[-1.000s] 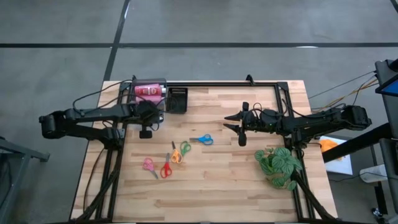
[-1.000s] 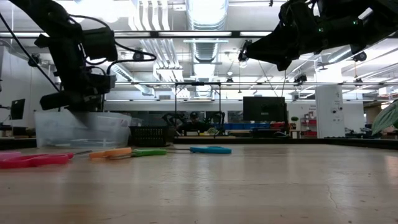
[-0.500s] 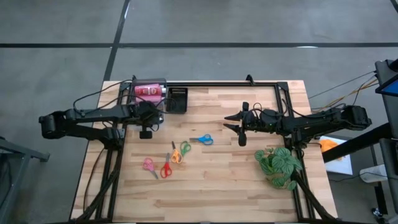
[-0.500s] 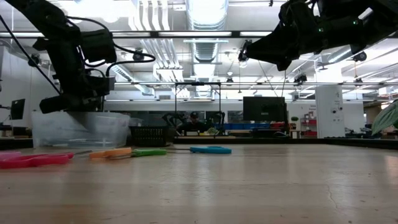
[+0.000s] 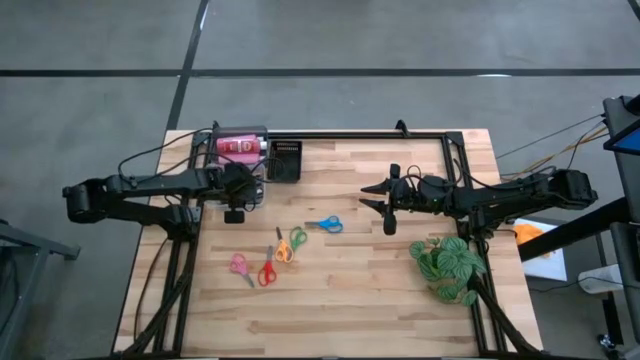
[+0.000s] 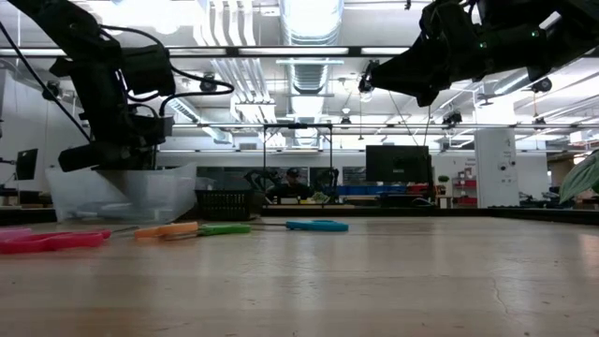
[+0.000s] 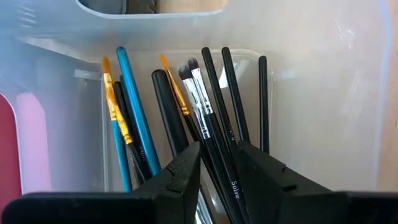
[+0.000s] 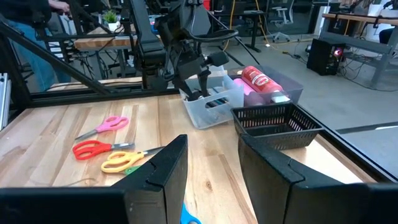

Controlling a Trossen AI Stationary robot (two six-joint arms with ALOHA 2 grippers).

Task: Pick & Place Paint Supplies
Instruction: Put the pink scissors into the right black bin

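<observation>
Your open room is the middle and near half of the table (image 5: 350,300); the back left corner is crowded by the clear tub (image 6: 117,192) and the black basket (image 5: 285,160) beside it. Your left gripper (image 7: 217,165) points down into the tub, fingers (image 7: 186,171) parted around black brush handles, though you cannot tell whether they press on any. The brushes (image 7: 186,112), black, blue and orange, stand bunched inside the tub, near a pink bottle (image 8: 258,79). Your right gripper (image 5: 378,205) hovers above mid-table, jaws apart and empty. Five scissors lie between the arms: blue (image 5: 324,223), orange (image 5: 283,248), green (image 5: 297,238), red (image 5: 266,272), pink (image 5: 239,264). The plant (image 5: 450,265) sits by the right edge.
</observation>
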